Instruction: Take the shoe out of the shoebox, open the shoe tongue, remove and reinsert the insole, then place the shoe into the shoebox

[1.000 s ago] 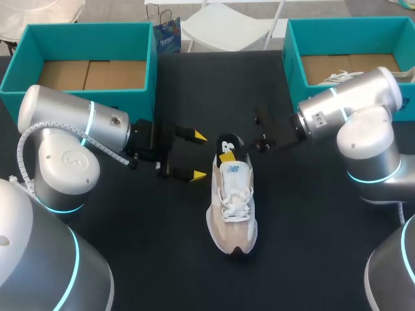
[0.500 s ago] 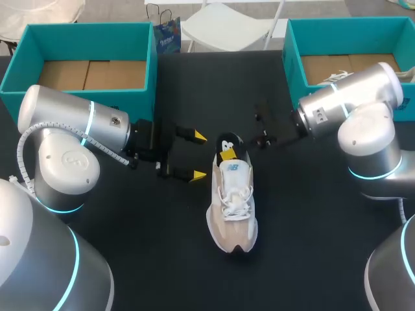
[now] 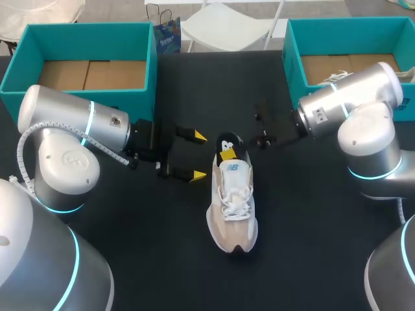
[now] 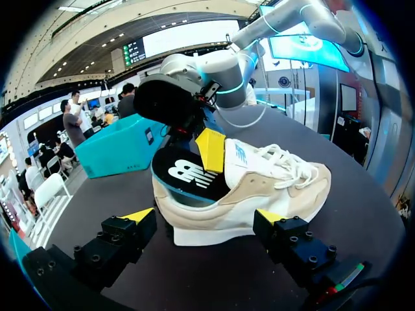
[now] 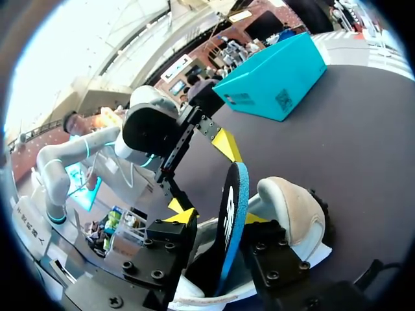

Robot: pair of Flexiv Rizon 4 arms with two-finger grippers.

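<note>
A beige and white shoe (image 3: 231, 208) lies mid-table, heel toward the far side. Its black insole (image 3: 226, 142) with a blue edge stands up out of the heel. My right gripper (image 3: 227, 155) is shut on that insole; in the right wrist view the insole (image 5: 228, 223) stands on edge between the two yellow tips of the gripper (image 5: 220, 218), with the shoe's heel (image 5: 293, 214) beside it. My left gripper (image 3: 198, 156) stands open just left of the heel, touching nothing. From the left wrist the shoe (image 4: 259, 188) and insole (image 4: 187, 173) lie ahead of the open gripper (image 4: 204, 216).
A teal shoebox (image 3: 87, 28) with a cardboard floor stands at the far left. A second teal shoebox (image 3: 291, 59) at the far right holds another white shoe (image 3: 342, 76). Black tabletop (image 3: 162, 259) surrounds the shoe.
My right arm's forearm has shifted slightly up and away. The shoe, the insole and my left gripper have stayed where they were.
</note>
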